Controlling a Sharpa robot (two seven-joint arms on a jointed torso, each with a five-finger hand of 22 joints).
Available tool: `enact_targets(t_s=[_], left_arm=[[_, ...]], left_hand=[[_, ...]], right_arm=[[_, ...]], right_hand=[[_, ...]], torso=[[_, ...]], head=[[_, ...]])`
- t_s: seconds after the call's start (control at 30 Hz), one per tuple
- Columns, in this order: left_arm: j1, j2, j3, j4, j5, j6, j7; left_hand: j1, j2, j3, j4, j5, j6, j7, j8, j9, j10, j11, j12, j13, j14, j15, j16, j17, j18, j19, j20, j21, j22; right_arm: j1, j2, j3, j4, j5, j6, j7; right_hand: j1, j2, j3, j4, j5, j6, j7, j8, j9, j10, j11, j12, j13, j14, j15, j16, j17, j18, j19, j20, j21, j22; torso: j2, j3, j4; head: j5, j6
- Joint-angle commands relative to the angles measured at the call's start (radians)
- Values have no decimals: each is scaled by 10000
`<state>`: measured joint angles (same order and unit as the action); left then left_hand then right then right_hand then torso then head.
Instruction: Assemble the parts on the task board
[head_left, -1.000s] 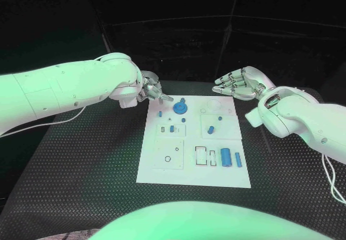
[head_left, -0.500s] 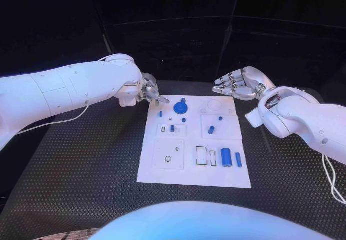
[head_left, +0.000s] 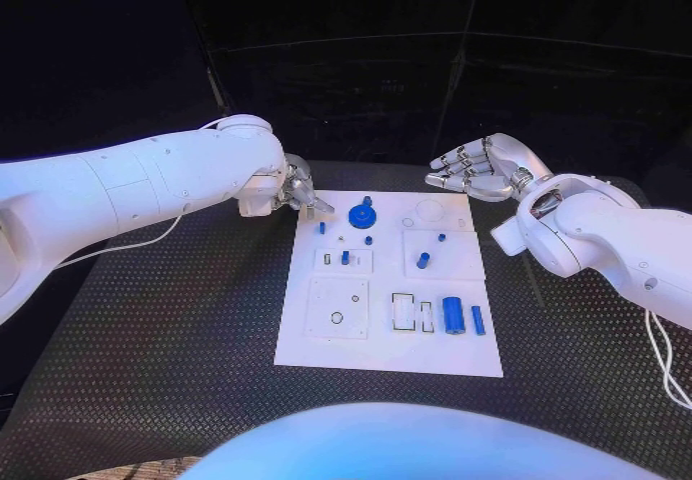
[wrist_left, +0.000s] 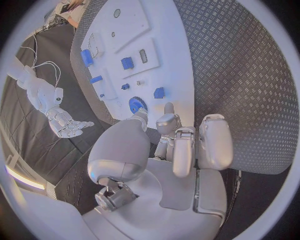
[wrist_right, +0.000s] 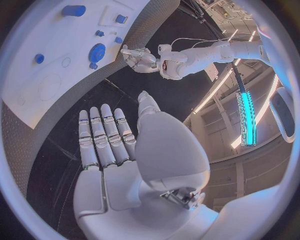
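Left hand (head_left: 296, 187) hovers empty, fingers loosely curled, beside task board (head_left: 332, 345) upper-left corner; round blue part (head_left: 361, 215) lies near. Right hand (head_left: 483, 168) waits open, upper right. Best approach: slow, pinch from above.

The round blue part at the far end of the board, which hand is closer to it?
Left. The left hand sits just beside the round blue part; the right hand hovers farther off.
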<state>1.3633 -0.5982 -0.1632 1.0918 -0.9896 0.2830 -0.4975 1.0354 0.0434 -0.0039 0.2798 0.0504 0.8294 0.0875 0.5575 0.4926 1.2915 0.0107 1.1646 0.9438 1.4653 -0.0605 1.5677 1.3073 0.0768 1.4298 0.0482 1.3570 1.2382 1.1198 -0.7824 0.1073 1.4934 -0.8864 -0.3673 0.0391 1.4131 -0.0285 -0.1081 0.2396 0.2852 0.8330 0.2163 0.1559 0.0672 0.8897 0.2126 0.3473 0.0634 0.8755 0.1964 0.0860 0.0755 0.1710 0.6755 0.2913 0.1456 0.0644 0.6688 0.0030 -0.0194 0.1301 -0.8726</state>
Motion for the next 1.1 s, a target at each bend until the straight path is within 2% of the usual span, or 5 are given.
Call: enact_targets(t_s=[0.03,0.33,0.47,0.73,1.1], left_arm=[[-36,89,-1,-124,-78,363,-30],[-182,291,-7,-383,-78,532,-36],[-203,332,-8,-355,-78,565,-34],[-216,364,-12,-259,-76,640,-47],[-221,415,-18,-379,-76,640,-83]], left_hand=[[66,1,-49,3,24,63,-8,-36,-11,-42,-5,-41,-8,1055,67,31,2635,-48,-8,71,-56,8],[113,17,-79,-12,24,83,-10,-46,-38,-60,-7,-54,-31,1055,65,31,2635,-43,-18,71,-72,-12],[135,26,-92,-19,24,90,-10,-51,-51,-67,-7,-59,-41,1055,65,31,2635,-43,-19,71,-72,-10],[187,50,-114,-38,24,105,-11,-62,-78,-72,-8,-56,-40,1055,65,31,2635,-39,-30,72,-90,-30],[568,356,-129,-201,25,210,-15,-101,-229,-108,-11,-54,-83,1055,63,31,2635,-31,-53,72,-130,-57]], right_arm=[[18,7,7,28,21,43,54],[18,13,7,29,21,56,51],[18,35,7,28,21,63,57],[18,45,7,18,24,84,44],[18,48,7,22,31,126,11]], right_hand=[[-16,100,46,-40,59,-44,461,-24,1,-39,-16,-31,-8,-92,8,-59,-16,-133,-93,0,-63,6],[-16,100,46,-40,59,-44,461,-24,1,-39,-16,-31,-8,-92,8,-59,-16,-133,-93,0,-63,6],[-16,100,46,-40,59,-44,461,-24,1,-39,-16,-31,-8,-92,8,-59,-16,-133,-93,0,-63,6],[-12,118,57,-43,67,-38,467,-18,3,-34,-15,-27,-8,-89,7,-56,-24,-132,-92,0,-74,9],[-8,126,63,-46,71,-34,471,-15,4,-31,-14,-25,-7,-89,8,-56,-28,-132,-92,0,-79,9]], torso=[[4,-2,-4],[-2,-4,13],[-4,1,9],[-1,-6,7],[-1,-3,9]], head=[[-16,0],[-18,0],[37,0],[9,0],[4,0]])
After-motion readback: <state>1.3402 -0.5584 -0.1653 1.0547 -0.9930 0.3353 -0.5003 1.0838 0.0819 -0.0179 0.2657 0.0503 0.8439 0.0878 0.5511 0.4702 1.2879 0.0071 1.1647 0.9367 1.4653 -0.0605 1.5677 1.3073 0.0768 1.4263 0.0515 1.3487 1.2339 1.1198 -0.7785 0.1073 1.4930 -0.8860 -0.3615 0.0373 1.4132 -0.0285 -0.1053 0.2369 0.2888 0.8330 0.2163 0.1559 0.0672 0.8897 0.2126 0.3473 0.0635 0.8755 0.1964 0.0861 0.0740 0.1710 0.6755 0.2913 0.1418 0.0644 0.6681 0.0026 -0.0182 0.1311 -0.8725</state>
